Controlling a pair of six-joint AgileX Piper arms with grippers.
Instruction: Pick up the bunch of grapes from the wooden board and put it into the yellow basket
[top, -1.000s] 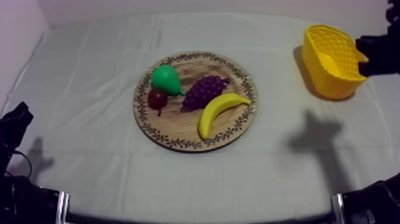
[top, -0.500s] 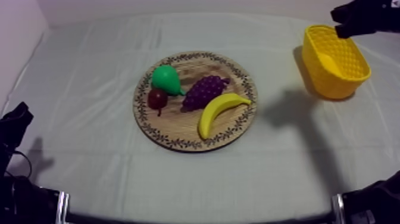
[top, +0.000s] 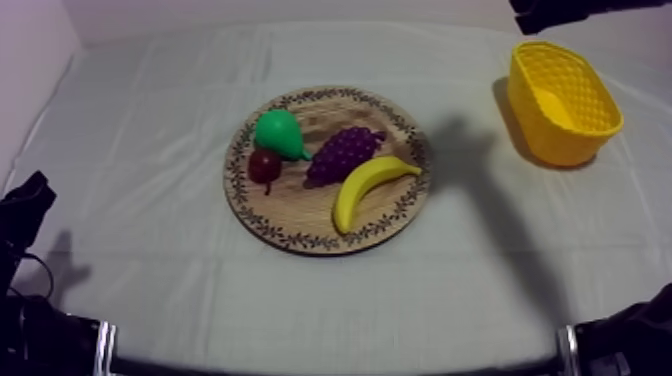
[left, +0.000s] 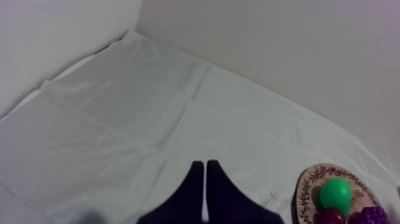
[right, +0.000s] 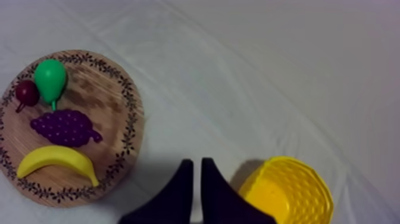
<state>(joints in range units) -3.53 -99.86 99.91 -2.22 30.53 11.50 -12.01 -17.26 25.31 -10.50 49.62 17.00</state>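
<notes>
The purple bunch of grapes (top: 343, 153) lies in the middle of the round wooden board (top: 300, 225), between the green pear (top: 279, 134), the small red fruit (top: 264, 165) and the banana (top: 370, 187). The yellow basket (top: 562, 100) stands at the far right with nothing in it. My right arm (top: 560, 10) hangs high beyond the basket's far left. In the right wrist view my right gripper (right: 196, 168) is shut on nothing, above the cloth between the basket (right: 286, 193) and the grapes (right: 62, 128). My left gripper (left: 205, 170) is shut, resting at the near left, far from the board (left: 309, 187).
The right arm's shadow (top: 470, 165) falls on the cloth between board and basket. Bare cloth (top: 150, 120) lies all round the board. The left arm (top: 25, 215) sits at the near left edge, and a black part of the right arm (top: 625, 345) at the near right.
My right arm has swung from beside the basket's right rim up and to the left, past the basket's far side. Its shadow slid towards the board. The left arm stayed put.
</notes>
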